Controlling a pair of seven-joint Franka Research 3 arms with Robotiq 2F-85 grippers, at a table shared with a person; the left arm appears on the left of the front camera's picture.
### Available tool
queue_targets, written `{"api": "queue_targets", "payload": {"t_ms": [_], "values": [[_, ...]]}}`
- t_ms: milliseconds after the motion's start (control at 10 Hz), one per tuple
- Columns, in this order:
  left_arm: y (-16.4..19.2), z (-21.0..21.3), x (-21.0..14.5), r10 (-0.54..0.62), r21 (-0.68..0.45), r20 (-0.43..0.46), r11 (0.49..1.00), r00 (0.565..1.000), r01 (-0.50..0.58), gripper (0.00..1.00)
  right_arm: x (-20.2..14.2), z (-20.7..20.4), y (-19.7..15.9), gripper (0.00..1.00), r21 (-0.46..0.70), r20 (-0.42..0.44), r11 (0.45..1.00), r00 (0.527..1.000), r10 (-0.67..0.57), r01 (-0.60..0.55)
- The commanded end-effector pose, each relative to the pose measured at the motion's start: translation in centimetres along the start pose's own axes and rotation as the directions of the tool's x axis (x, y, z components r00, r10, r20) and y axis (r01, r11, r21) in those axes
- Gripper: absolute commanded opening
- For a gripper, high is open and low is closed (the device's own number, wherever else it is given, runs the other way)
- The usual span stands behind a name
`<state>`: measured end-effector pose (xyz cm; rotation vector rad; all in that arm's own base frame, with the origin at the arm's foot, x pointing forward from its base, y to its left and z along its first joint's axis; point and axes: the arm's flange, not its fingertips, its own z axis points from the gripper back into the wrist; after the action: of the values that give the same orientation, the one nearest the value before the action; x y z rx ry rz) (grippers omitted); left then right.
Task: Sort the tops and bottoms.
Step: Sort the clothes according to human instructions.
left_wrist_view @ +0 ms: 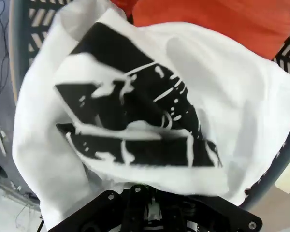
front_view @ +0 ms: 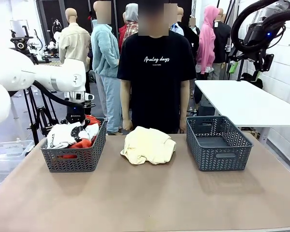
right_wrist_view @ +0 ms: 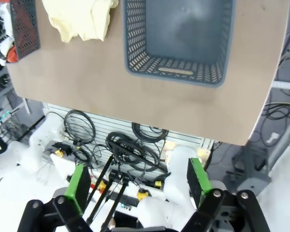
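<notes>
While I'm watching the front cam, the left end effector (front_view: 77, 118) is hanging down into the left basket (front_view: 75, 162), which is sitting on the robot's-left part of the bench (front_view: 145, 198). It's reading as closed. On its wrist cam the fingertips are lying buried under cloth, so I can't tell whether a fold is actually pinched.

The white garment w/ black print (front_view: 62, 134) is lying on top of the pile in that basket, bunched right up against the end effector's body. The orange-red garment (front_view: 84, 143) is lying in the same basket, touching the white one and partly under it.

The pale yellow garment (front_view: 148, 145) is lying crumpled on the bare bench betw. the two baskets, inside neither.

The right basket (front_view: 222, 159) is sitting to the robot's right. Its floor is showing bare on the right wrist cam.

The right end effector (right_wrist_view: 137, 187) is hanging high above the bench's near edge, looking down on the right basket. Its green-padded fingers (right_wrist_view: 77, 188) are standing wide apart w/ nothing betw. them.

A person (front_view: 157, 72) in a black T-shirt is standing at the far side, behind the yellow garment, arms down.
</notes>
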<state>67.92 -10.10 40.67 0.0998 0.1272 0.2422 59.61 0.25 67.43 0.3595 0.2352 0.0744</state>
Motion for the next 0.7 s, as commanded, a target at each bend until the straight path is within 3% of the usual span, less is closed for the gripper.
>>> {"api": "queue_targets", "payload": {"t_ms": [0,300,600], "values": [[1.5,-1.4,-1.1,-0.019,-0.036,0.057,0.999,0.998,0.022,0.0,0.1,0.4,0.3,1.0,-0.001,0.007,1.0,1.0,-0.013,0.013],[1.0,2.2,-1.7,-0.057,-0.097,0.06,0.993,0.997,0.063,0.0,0.1,0.4,0.3,1.0,-0.001,0.007,1.0,1.0,-0.013,0.013],[0.4,5.2,-1.7,-0.067,-0.093,0.119,0.993,0.991,0.078,0.58,0.1,0.4,0.3,1.0,-0.001,0.007,1.0,1.0,-0.013,0.013]]}}
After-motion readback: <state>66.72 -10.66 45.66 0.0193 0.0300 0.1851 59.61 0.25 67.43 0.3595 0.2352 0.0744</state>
